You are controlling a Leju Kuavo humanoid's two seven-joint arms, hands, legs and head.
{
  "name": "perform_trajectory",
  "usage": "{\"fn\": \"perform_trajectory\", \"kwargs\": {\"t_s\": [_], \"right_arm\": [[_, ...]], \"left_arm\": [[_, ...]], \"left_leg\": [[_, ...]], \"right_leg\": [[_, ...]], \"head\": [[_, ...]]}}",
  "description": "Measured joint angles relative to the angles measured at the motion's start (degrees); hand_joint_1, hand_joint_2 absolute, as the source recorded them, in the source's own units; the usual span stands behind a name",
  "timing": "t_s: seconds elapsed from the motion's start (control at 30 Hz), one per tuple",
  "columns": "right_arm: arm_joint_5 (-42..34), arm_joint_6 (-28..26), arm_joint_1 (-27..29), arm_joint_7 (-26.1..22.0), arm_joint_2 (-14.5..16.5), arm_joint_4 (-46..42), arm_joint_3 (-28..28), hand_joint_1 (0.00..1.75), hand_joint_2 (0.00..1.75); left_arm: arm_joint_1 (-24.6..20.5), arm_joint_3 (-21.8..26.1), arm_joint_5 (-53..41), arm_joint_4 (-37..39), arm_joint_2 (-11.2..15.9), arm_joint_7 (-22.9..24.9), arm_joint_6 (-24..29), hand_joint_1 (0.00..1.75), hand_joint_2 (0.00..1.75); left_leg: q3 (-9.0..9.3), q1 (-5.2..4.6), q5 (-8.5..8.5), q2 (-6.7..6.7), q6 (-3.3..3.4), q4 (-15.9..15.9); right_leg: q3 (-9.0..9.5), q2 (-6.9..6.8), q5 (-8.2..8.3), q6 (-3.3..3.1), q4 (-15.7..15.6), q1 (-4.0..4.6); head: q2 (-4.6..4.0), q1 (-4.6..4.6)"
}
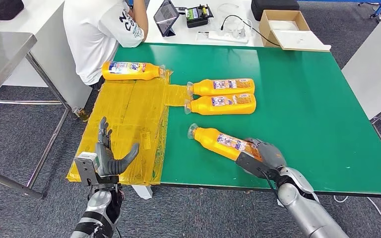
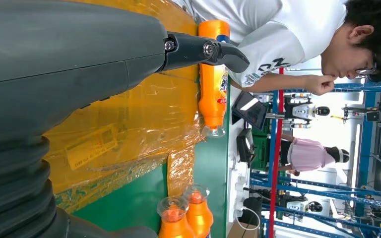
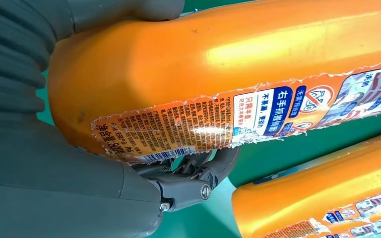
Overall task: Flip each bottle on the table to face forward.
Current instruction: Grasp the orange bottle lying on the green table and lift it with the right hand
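Right hand [image 1: 264, 154] wrapped around base of nearest bottle [image 1: 218, 141] — lying on green table [image 1: 317, 114], cap pointing away from me. Left hand [image 1: 110, 157] spread, holding nothing — over yellow sheet [image 1: 129, 114].

Torn paper label [image 3: 218, 124] on the orange plastic bottle [image 3: 238, 54] held in the right hand [image 3: 54, 188]: Chinese print, legibly "右手抓握侧" and "净含量", above a barcode. Remaining bottle labels too small to read.

Bright, even overhead light covers the green desk [image 1: 302, 109], shadows faint. Glare streaks the orange bottle [image 3: 258, 54] upper right in the right wrist view; the nearest hand [image 2: 54, 74] is soft-focused.
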Motion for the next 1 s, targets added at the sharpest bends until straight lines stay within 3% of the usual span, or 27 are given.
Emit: {"fn": "perform_trajectory", "kwargs": {"t_s": [0.17,0.4,0.63,0.8,1.0], "right_arm": [[-0.22,-5.54,2.70,-3.01,2.35,-2.15,-2.72,1.75,1.75],[-3.93,-19.49,8.39,-10.25,9.49,-12.36,-10.35,1.75,1.75],[-9.59,-29.81,13.94,-18.75,16.01,-23.06,-16.94,1.75,1.75],[-10.86,-32.74,16.42,-22.02,18.48,-26.24,-19.08,1.75,1.75],[-10.97,-30.04,17.46,-25.94,21.61,-23.40,-17.73,1.75,1.75]], "left_arm": [[0.00,-0.02,0.06,0.00,-0.06,0.08,0.05,0.00,1.75],[0.06,-0.53,2.03,-0.14,-0.52,0.50,-0.24,0.00,1.75],[0.42,-2.38,9.28,-1.31,-0.76,4.14,-5.62,0.00,1.75],[0.66,-4.44,15.54,-2.67,-0.66,8.28,-12.15,0.00,1.75],[0.65,-8.34,21.96,-3.44,0.21,12.13,-23.70,0.00,1.75]], "left_leg": [[-0.07,0.01,0.00,-0.01,0.00,0.00],[-0.18,0.03,0.00,-0.04,-0.01,0.00],[-0.24,0.00,0.00,-0.06,0.00,0.00],[-0.24,0.00,0.00,-0.05,0.00,0.00],[-0.23,0.05,0.00,-0.03,-0.01,-0.02]], "right_leg": [[-0.03,-0.01,0.00,0.00,0.01,0.01],[-0.14,-0.02,-0.04,0.00,0.02,0.02],[-0.16,-0.03,-0.05,0.00,0.01,-0.02],[-0.16,-0.03,-0.04,0.00,0.01,-0.01],[-0.17,-0.02,-0.05,-0.01,0.02,0.04]], "head": [[0.00,-0.01],[0.00,-0.01],[0.00,0.01],[0.00,0.00],[0.00,0.00]]}}
